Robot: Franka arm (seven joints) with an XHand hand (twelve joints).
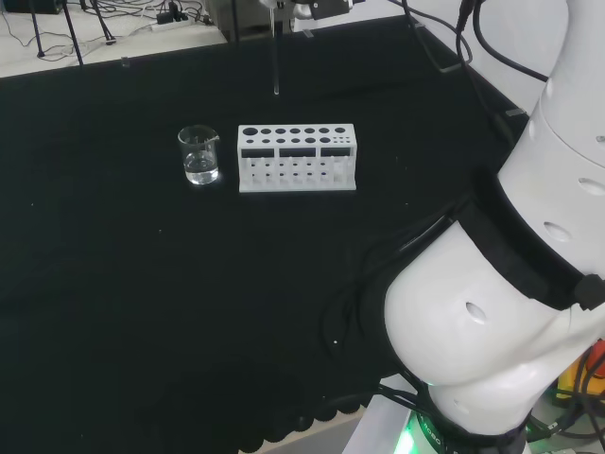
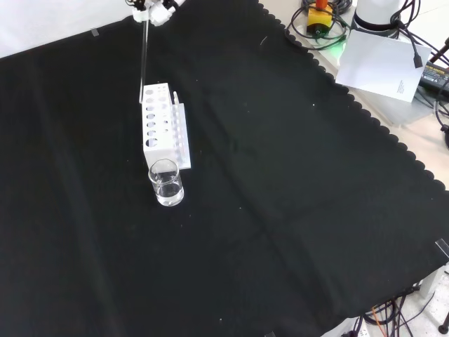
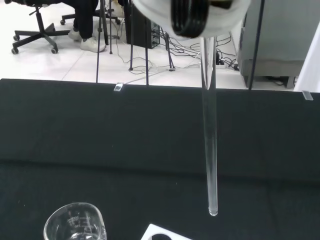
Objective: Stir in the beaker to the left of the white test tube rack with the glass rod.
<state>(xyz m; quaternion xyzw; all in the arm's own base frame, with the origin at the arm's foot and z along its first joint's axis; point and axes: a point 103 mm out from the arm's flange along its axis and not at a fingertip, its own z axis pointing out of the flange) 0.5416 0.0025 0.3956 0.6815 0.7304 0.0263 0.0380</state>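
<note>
1. Presently held: one glass rod (image 3: 210, 150), clear, long axis upright, its lower tip free in the air above the black cloth of the counter (image 2: 295, 210). We read it as hanging from the hand (image 2: 153, 10), which enters at the top of the front view; whether the fingers are curled round the rod we cannot tell.

2. Target vessel: one beaker (image 1: 199, 155), clear glass, upright, with a little clear liquid at the bottom. In the head view it stands just beside the left end of the white test tube rack (image 1: 297, 157), apart from it.

3. Rack: white, holes empty as far as we can see, long side running left to right in the head view (front to back in the front view).

4. Governing relation: in the front view the rod hangs over the far end of the rack, while the beaker sits at the near end, so the beaker lies along the rack's length towards the camera and lower. In the head view the rod is behind the rack, and the beaker is left of it and nearer.

5. Judgement: the rod is not yet in the beaker; we expect a carry over the rack, then a straight descent into the mouth.
</note>
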